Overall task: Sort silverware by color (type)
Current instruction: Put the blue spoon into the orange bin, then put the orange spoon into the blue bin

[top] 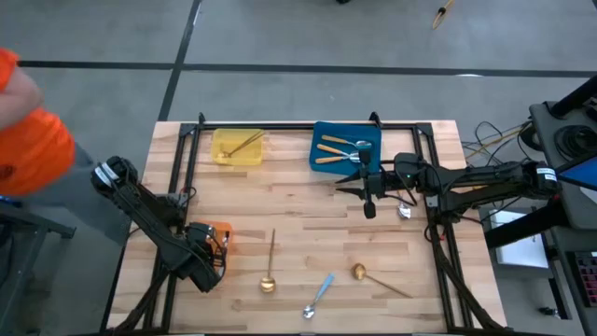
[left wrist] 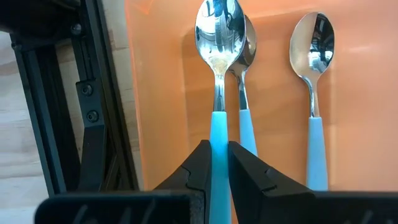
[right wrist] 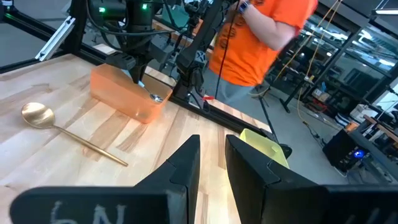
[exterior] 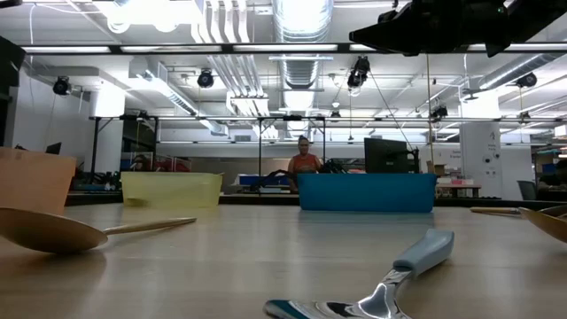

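My left end effector (left wrist: 219, 163) is clamped on the light-blue handle of a spoon (left wrist: 217, 74), holding it over the orange tray (left wrist: 273, 99) — two more blue-handled spoons (left wrist: 314, 93) lie inside. My right end effector (right wrist: 212, 155) hangs empty above the worktop (top: 308, 233) near the blue tray (top: 322, 131), fingers slightly apart. Two gold spoons (top: 269, 271) and another blue-handled one (top: 319, 294) lie on the worktop's near side.

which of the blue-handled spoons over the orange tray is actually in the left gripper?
The nearest light-blue-handled silver spoon: the left gripper pinches its handle. The other two lie in the orange plastic tray.
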Robot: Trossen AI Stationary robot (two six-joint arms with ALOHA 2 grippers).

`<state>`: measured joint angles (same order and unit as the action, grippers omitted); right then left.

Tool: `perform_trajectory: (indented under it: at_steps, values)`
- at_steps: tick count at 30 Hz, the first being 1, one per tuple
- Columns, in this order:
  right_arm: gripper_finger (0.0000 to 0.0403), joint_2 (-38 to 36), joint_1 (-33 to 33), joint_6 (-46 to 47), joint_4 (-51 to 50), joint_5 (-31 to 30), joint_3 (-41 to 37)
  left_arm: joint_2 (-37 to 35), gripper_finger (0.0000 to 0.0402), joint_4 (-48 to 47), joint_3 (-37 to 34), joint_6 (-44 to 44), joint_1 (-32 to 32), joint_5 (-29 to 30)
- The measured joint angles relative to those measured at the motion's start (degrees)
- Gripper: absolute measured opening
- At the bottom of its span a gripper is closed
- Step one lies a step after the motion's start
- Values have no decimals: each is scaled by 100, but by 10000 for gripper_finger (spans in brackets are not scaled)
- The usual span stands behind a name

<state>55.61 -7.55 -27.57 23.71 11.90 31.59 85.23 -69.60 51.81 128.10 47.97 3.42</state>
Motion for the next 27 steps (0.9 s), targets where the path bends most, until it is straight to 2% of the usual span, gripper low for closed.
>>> perform_trajectory:
  at_steps: [6,18,27]
  values:
    - [68,0,0,-2,-33,0,0,0,24,-2,0,34,0,-200]
    - [68,0,1,-4,-40,0,0,0,47,-7,0,62,0,-208]
    - [68,0,0,-7,-42,0,0,0,51,-19,-11,100,0,-228]
